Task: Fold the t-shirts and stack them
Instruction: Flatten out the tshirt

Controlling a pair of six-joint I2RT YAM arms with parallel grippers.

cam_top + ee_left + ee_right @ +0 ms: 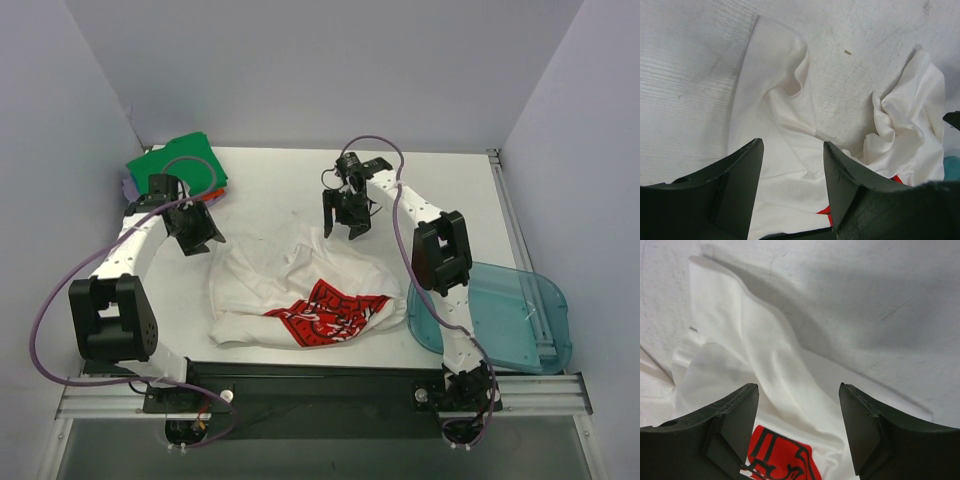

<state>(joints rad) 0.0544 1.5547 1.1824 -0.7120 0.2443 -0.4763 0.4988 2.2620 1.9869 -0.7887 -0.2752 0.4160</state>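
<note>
A white t-shirt (270, 285) with a red printed logo (325, 310) lies crumpled on the table's front middle. It also shows in the left wrist view (785, 125) and the right wrist view (745, 360). A stack of folded shirts, green on top (178, 163), sits at the back left, with red-orange and lavender edges below. My left gripper (205, 240) is open and empty, just above the shirt's upper left edge. My right gripper (345, 228) is open and empty, above the shirt's upper right part.
A translucent blue plastic bin (505, 315) lies at the front right, by the right arm's base. Grey walls close in the back and sides of the table (280, 190).
</note>
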